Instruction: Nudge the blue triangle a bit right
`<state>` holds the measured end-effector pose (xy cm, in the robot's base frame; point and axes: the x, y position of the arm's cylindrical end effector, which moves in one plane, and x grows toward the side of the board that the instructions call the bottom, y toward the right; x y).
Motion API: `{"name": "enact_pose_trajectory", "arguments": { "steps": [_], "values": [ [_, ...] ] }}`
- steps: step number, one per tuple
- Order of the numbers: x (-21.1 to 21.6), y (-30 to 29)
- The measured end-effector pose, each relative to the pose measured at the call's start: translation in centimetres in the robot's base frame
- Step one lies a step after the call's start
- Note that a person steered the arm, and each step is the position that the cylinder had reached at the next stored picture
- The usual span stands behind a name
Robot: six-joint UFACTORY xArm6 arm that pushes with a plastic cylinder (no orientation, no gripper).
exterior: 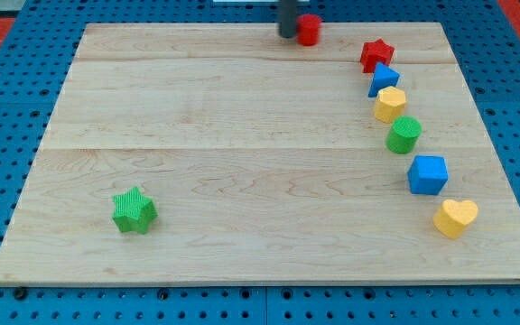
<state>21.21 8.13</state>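
Blue triangle (384, 78) — at the board's (242, 181) upper right, apex toward the view's top-left, wedged between red star (376, 54) and yellow block (389, 104); bare wood lies to its right before the edge. My tip (288, 34) — a plain rod, no jaws — touches the red cylinder (309, 30), well left.

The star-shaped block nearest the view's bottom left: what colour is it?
Green; the green star shows plainly in the camera view.

No text, label, brand, number or sign can be read anywhere on the blocks or board.
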Motion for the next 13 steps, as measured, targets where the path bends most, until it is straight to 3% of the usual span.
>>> {"name": "enact_pose_trajectory", "arguments": {
  "steps": [1,2,6,8,10,13],
  "values": [
    [0.0,5.3],
    [-2.0,-1.4],
    [-1.7,2.8],
    [2.7,2.5],
    [2.7,2.5],
    [10.6,3.4]
  ]
}}
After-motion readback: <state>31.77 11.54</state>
